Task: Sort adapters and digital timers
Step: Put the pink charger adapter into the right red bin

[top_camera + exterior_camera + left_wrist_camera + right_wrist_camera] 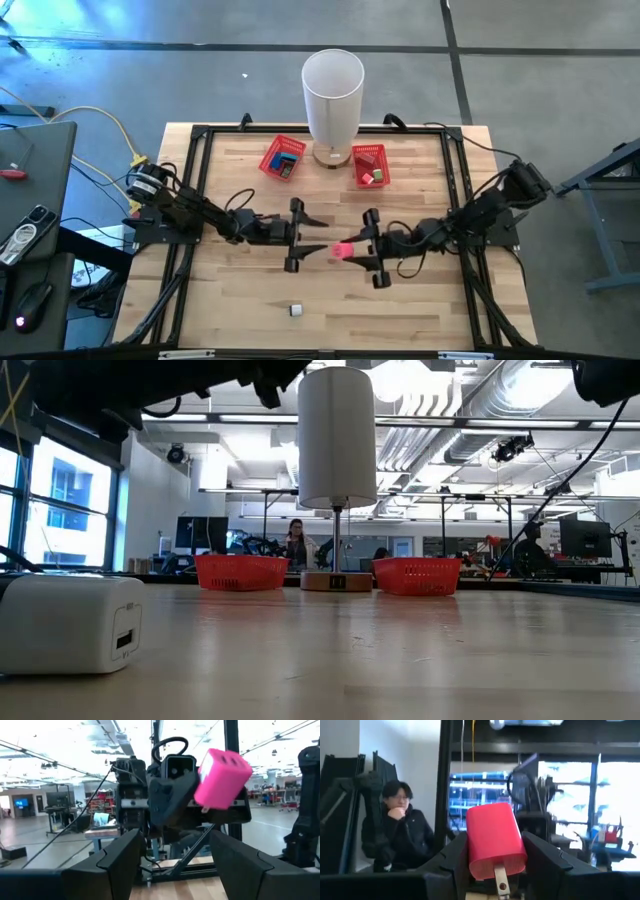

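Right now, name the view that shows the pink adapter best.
Left wrist view: the pink adapter shows whole, held by the right gripper. Right wrist view shows it close up; high view, a small pink spot; low view, nothing.

The pink adapter (342, 250) is a small rounded cube with two slots on one face and a metal prong sticking out. It's up off the wooden table (420, 300), tilted, well in front of the white lamp (332, 95).

A white adapter (296, 310) lies flat on the table, further from the lamp than the pink one, with a USB port on its side.

Two red baskets flank the lamp base: the left basket (283, 157) has dark and blue items, the right basket (369, 165) has something green and something pale, too small to identify.
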Robot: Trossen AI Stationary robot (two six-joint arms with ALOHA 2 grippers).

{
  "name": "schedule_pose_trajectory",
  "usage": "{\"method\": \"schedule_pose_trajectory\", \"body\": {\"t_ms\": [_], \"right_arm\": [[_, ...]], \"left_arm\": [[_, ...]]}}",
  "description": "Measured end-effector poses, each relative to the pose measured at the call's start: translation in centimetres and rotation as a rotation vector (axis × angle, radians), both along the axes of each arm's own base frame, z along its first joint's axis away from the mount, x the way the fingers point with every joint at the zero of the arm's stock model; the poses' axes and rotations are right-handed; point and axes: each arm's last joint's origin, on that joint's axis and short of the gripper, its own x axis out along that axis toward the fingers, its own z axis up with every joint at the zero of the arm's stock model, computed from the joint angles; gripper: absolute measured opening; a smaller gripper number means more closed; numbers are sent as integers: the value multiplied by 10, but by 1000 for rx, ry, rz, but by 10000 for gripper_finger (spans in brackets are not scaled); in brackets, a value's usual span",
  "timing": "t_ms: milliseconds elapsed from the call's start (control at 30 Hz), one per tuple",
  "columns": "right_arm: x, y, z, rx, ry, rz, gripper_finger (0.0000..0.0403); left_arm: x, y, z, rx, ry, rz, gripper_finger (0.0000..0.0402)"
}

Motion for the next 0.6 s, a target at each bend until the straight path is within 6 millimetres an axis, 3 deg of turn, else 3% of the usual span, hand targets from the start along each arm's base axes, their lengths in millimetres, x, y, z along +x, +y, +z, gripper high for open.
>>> {"method": "schedule_pose_trajectory", "body": {"t_ms": [600], "right_arm": [[8,-14,2,-58,-13,-10,143]], "left_arm": [[4,-6,16,73,-98,-23,229]]}}
